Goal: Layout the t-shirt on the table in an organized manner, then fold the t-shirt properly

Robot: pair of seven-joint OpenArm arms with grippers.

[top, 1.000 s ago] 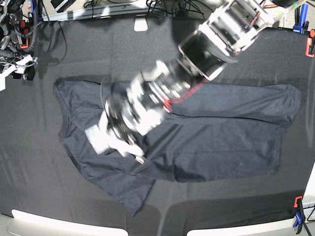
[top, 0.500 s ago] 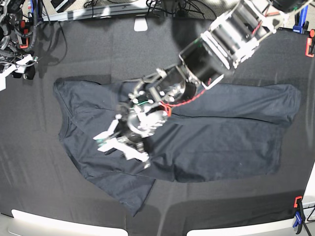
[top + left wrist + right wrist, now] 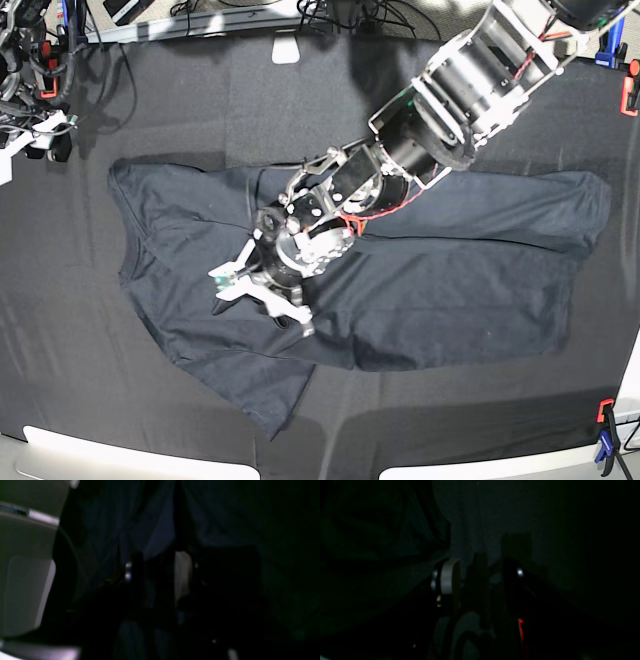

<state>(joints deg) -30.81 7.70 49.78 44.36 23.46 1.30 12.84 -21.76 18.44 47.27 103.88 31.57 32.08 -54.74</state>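
Observation:
The dark t-shirt (image 3: 450, 290) lies spread across the black table (image 3: 400, 430), its long axis left to right, with a loose flap hanging toward the front left. My left gripper (image 3: 262, 296) reaches in from the upper right and hovers above the shirt's left-middle. Its white fingertips (image 3: 226, 274) stand apart with the cloth below them. The left wrist view is dark: the left gripper (image 3: 160, 562) is above bluish folds of the t-shirt (image 3: 155, 530). My right gripper (image 3: 482, 565) is open above bare table, beside a dark fold of cloth (image 3: 395, 530); it is at the left edge of the base view.
Cables and equipment (image 3: 30, 90) crowd the back left corner. A small white object (image 3: 287, 48) sits at the back edge. Red clamps (image 3: 630, 95) and a blue clamp (image 3: 608, 45) hold the right side. The pale rim (image 3: 130, 455) runs along the front.
My left arm has settled from a blurred sweep, with its wrist turned and the gripper lowered toward the shirt. The fingers have drawn a little closer. The shirt's outline is unchanged.

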